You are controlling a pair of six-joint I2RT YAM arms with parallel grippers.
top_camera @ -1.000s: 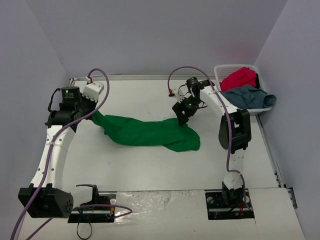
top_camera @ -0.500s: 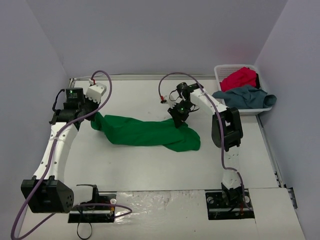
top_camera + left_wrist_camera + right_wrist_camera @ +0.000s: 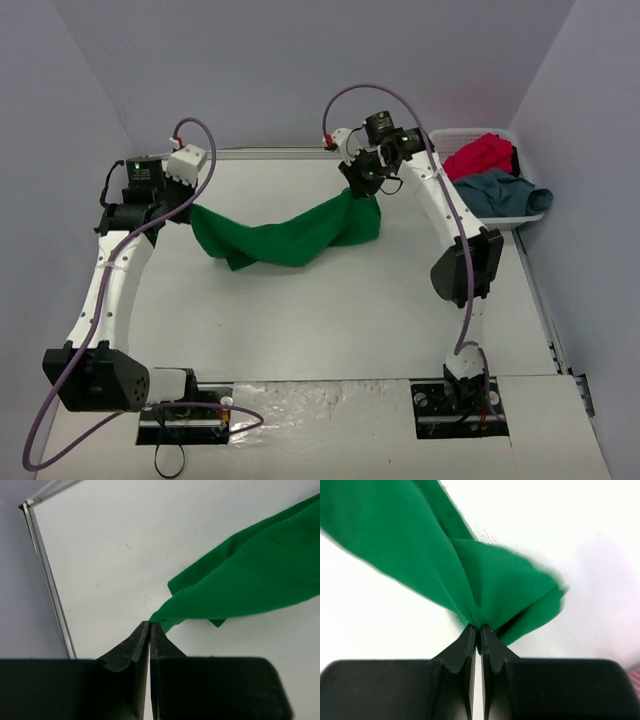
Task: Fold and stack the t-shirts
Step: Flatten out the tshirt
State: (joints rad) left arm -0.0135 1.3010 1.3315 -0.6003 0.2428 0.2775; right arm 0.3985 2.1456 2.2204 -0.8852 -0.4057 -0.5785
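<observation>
The bright green t-shirt (image 3: pixel 285 235) hangs stretched between both arms above the white table (image 3: pixel 300 320), sagging in the middle. My left gripper (image 3: pixel 188 207) is shut on its left end; the left wrist view has the green cloth (image 3: pixel 250 580) running from the pinched fingertips (image 3: pixel 150 625). My right gripper (image 3: pixel 362 190) is shut on the shirt's right end, and bunched green folds (image 3: pixel 485 580) fan out from its tips (image 3: pixel 480 627). A crimson red t-shirt (image 3: pixel 480 155) and a grey-blue t-shirt (image 3: pixel 500 192) lie in the basket at the back right.
The white lattice basket (image 3: pixel 445 140) stands against the right wall at the back. Purple-grey walls close in the table on the left, back and right. A metal rail (image 3: pixel 47 570) runs along the table's left edge.
My right gripper closed on the green shirt's right end and lifted it up and back. The left gripper rose slightly, still holding. The shirt came off the table and now hangs between them.
</observation>
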